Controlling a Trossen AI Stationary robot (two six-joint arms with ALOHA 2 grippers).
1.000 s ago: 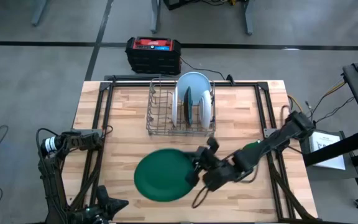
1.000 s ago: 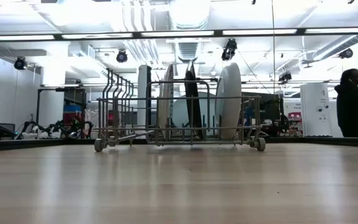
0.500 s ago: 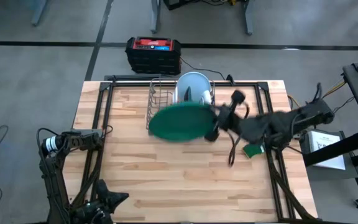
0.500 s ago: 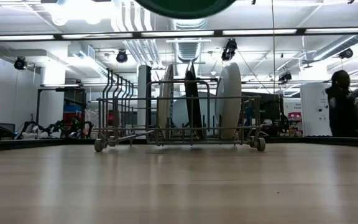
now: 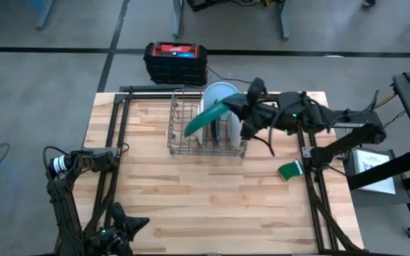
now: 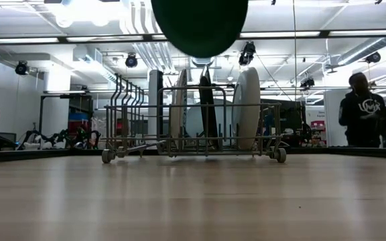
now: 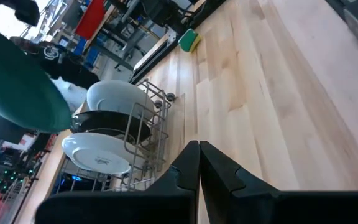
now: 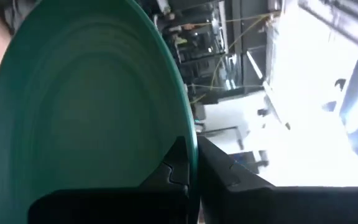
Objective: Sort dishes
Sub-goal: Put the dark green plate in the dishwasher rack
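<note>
Lighting: bright, even overhead light from ceiling strip fixtures [image 6: 193,35], seen in the low view. Faint glare on the wooden table [image 6: 193,201]; shadows weak. In the low view the dark green plate [image 6: 200,23] reads as a near-black silhouette against the ceiling, and the wire rack [image 6: 193,124] is backlit. Right wrist view: background window area blown out white, plate [image 8: 86,106] soft and close. Left wrist view: strongly tilted, mild edge distortion.

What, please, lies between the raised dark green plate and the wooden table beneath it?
The grey wire rack, with plates standing in it, sits under the dark green plate in the low view.
</note>
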